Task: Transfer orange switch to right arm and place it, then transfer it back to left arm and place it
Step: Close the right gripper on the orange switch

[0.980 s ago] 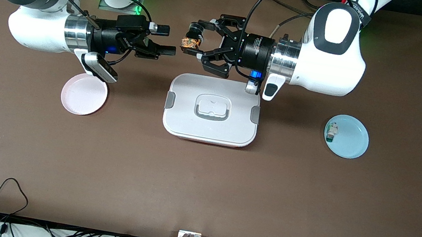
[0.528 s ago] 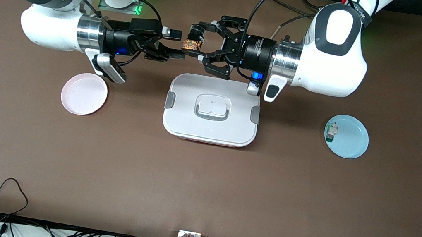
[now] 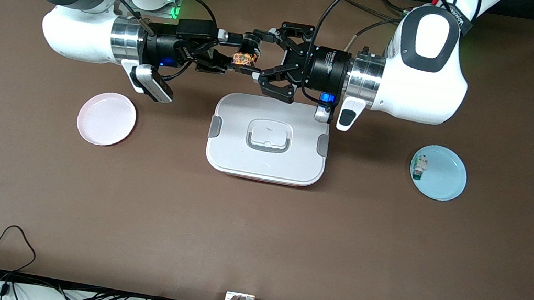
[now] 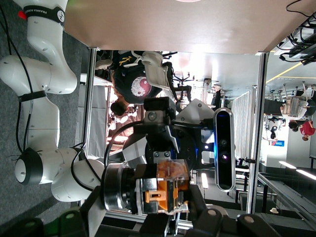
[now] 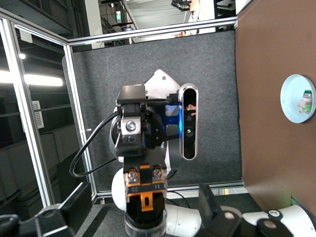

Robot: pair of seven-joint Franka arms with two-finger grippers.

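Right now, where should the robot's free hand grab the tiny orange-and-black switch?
On the tiny orange-and-black switch's free end, coming level from the right arm's side. The left gripper pinches its other end above the table, and the right gripper's open fingers already flank it.

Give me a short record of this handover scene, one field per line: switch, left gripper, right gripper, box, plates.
switch: orange switch in the air between both grippers, over the table just past the box's robot-side edge
left gripper: left gripper shut on the switch
right gripper: right gripper open, fingers either side of the switch
box: white box lidded, mid-table
plates: pink plate bare; blue plate holds a white-and-green component
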